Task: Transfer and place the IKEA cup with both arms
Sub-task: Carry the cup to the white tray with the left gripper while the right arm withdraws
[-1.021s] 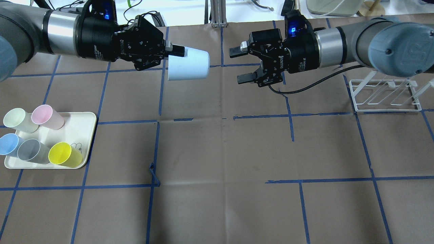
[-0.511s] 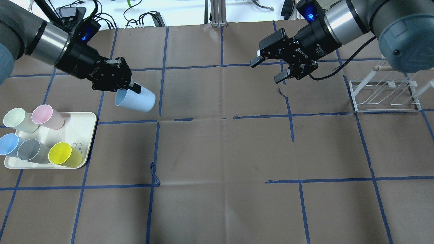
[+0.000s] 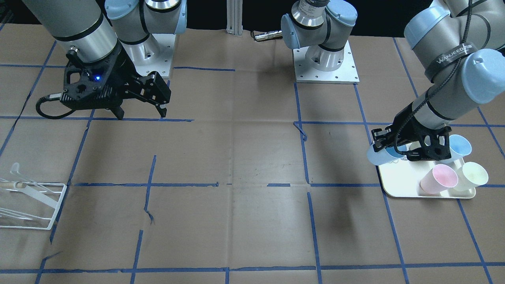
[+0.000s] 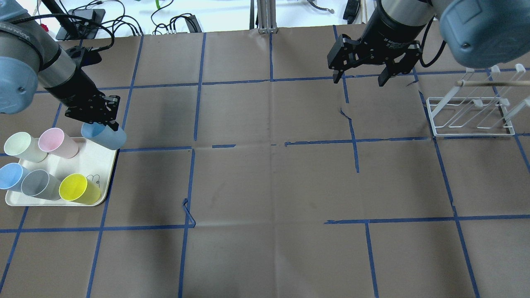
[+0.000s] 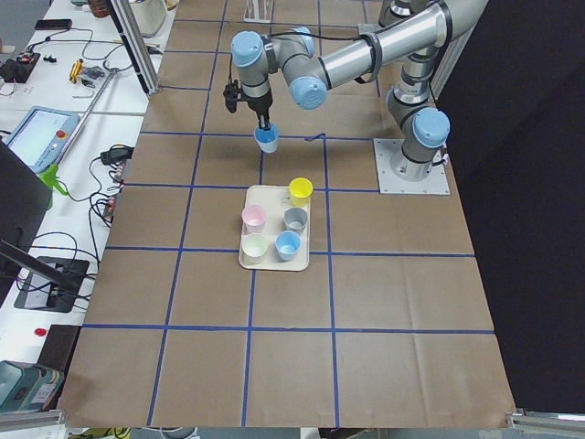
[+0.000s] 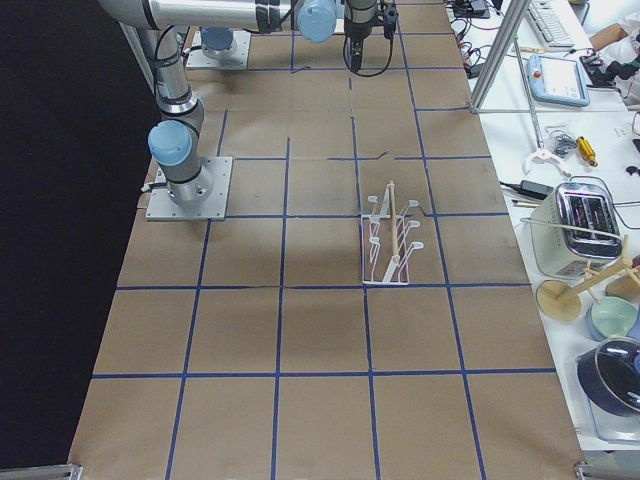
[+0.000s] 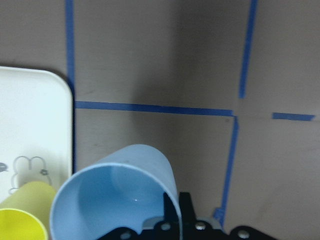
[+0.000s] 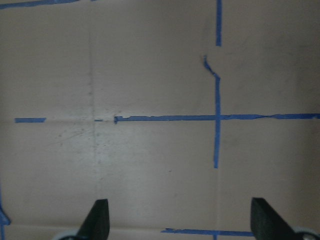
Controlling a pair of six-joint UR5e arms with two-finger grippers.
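Fingers (image 7: 173,210) of the left gripper (image 4: 99,123) are pressed together on the rim of the IKEA cup (image 4: 105,137), pinching its wall, and we see nothing else in their grasp. The cup hangs just below the fingertips, tilted, with its open mouth turned up toward the wrist and its narrow base pointing away. In the wrist view the pale blue inside of the cup (image 7: 115,192) fills the space right in front of the gripper. Beside and below this gripper lies the tray (image 4: 111,165), its near corner just under the cup; we cannot tell whether cup and tray touch. On the tray, further from the fingers, stand a pink cup (image 4: 54,141), a pale green cup (image 4: 18,145), a yellow cup (image 4: 76,188), a grey cup (image 4: 37,184) and a second blue cup (image 4: 10,176). The left arm (image 4: 54,70) slants down to the tray, its wrist bent downward.

The right gripper (image 4: 358,78) has its fingers spread wide and holds nothing. It points down at the bare table (image 4: 269,186), and both fingertips (image 8: 97,220) frame only paper and tape. A white wire rack (image 4: 472,120) stands off to this gripper's outer side, apart from it. The right arm (image 4: 397,20) descends steeply to the wrist.
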